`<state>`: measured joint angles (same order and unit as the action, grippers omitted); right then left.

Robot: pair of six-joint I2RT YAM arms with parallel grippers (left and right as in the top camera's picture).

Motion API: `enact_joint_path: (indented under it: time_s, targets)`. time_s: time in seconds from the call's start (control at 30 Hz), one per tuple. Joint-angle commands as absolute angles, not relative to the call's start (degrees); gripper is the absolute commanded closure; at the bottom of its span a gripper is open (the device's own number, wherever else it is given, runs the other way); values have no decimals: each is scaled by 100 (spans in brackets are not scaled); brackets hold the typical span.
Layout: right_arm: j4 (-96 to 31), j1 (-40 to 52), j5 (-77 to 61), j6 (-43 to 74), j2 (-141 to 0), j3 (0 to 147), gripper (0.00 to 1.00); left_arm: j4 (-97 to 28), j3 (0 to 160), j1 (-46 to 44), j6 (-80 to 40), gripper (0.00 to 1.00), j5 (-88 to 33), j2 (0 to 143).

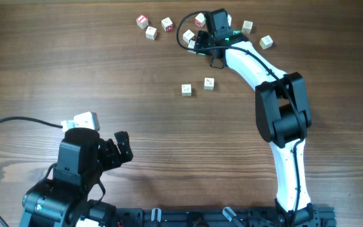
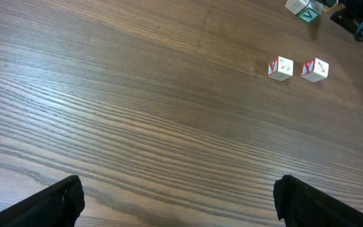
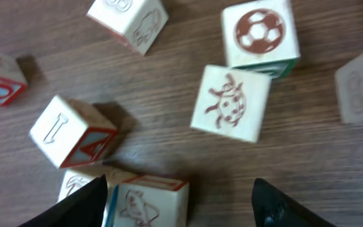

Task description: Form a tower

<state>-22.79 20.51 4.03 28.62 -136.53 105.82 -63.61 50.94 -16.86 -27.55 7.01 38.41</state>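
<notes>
Both apart: left pincer over bare table, right pincer amid pale white-faced cubes.

Loose cubes crowd closely round the right tool, while wide bare table fronts the left tool.

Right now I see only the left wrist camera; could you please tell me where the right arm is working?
Observer: The right gripper hovers over a cluster of cubes at the table's far side.
Operator: Is it holding one?
Observer: No, its jaws stand open; the ladybird cube sits ungripped beside the football cube.
Operator: Any cubes further left?
Observer: Yes, a red-printed cube lies farthest left.
</notes>
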Motion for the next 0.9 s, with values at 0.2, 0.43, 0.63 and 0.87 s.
enact_joint_path:
  time_s: [0.2,0.43,0.63,0.87]
  targets:
    - [-2971,2075,814,2244,-13939,10639,44,-6351,5085,-1671,-2746,0,751,3830]
    - [-3074,2029,792,2228,-13810,10656,46,-6351,5085,-1671,-2746,0,751,3830]
    - [-3046,2001,862,1653,-13719,10709,72,-6351,5085,-1671,-2746,0,751,3830]
    - [-4547,2016,784,1944,-12173,10982,73,-6351,5085,-1671,-2746,0,751,3830]
